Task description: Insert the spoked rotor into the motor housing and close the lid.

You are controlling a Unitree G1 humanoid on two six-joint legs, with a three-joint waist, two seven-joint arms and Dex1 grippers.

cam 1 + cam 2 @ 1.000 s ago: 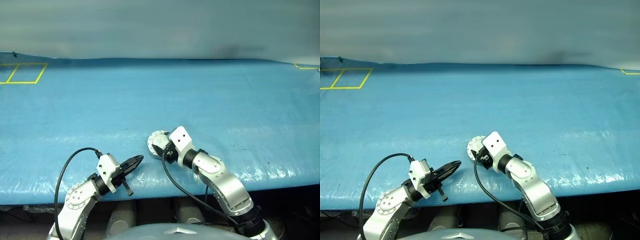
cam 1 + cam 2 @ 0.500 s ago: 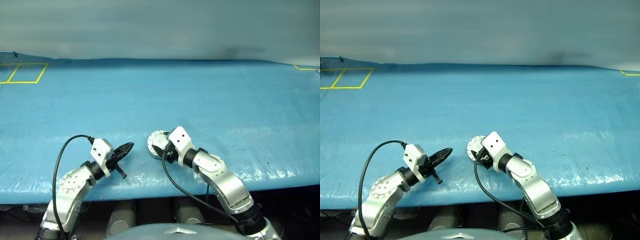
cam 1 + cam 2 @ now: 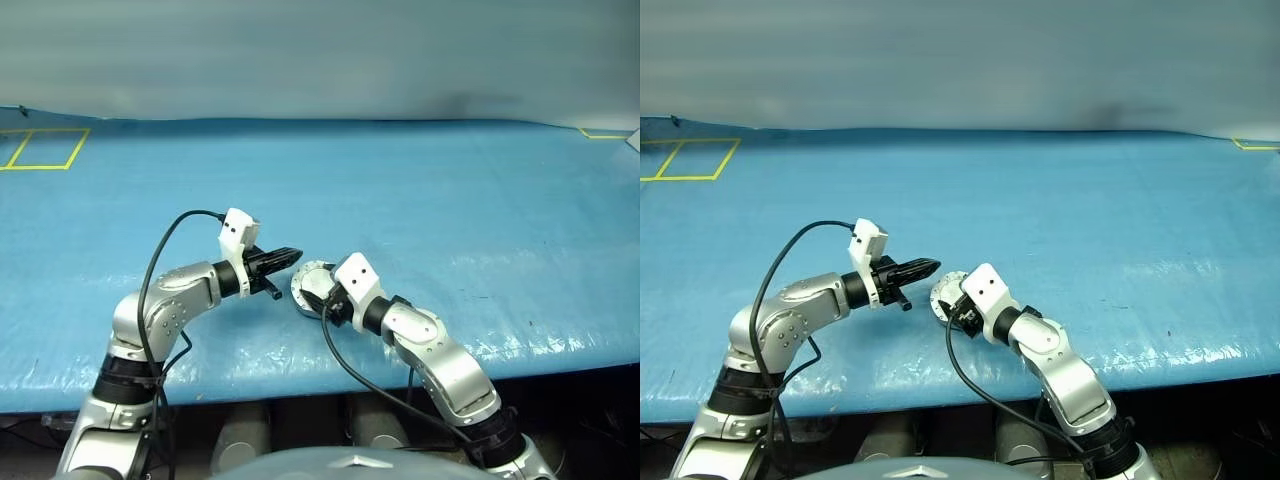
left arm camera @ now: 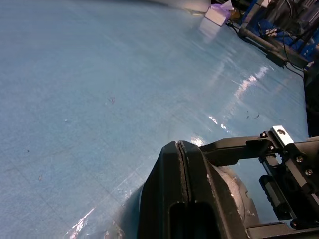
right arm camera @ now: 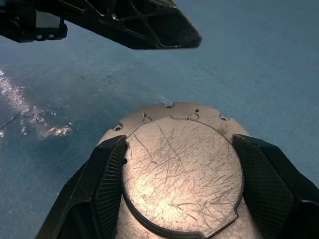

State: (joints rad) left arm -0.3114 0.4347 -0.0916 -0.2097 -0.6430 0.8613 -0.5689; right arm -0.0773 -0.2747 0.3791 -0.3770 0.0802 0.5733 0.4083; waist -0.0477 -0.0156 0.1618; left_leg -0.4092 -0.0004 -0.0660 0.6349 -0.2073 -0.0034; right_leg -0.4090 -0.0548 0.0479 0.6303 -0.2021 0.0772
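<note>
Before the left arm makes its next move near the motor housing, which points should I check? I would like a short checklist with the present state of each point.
1. Right gripper grips the motor housing, one finger on each side: ok.
2. Lid lies flat and shut, plain scratched face up: ok.
3. Left gripper is shut and holds nothing: ok.
4. Left gripper hangs beside the housing with a gap to it, no touch: ok.
5. Spoked rotor sits inside the housing: cannot tell, the lid covers the inside.
6. Housing rests on the blue table cover, away from its front edge: ok.
</note>
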